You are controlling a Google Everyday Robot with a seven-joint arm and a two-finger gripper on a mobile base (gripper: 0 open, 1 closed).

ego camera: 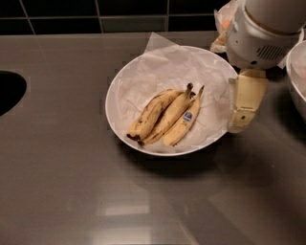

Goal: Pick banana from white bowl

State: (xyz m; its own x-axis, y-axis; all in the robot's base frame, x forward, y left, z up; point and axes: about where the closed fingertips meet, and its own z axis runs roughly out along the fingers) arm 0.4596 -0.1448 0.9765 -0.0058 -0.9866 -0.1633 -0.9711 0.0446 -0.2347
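I see the white bowl (pixel 113 94) lined with crinkled white paper (pixel 158 62). The banana (pixel 152 112) on the left is yellow with heavy brown-black blotches and a dark stem. The middle banana (pixel 170 115) is yellow with some brown streaks. The right banana (pixel 181 128) is a cleaner yellow and carries a blue sticker (pixel 187 116). My gripper (pixel 241 117), just beside the bowl's right rim, is pale cream-tan, under a white arm housing (pixel 260 36) with a grey grille. The counter (pixel 71 182) is dull grey-brown. The wall tiles (pixel 57 9) are black with pale grout lines.
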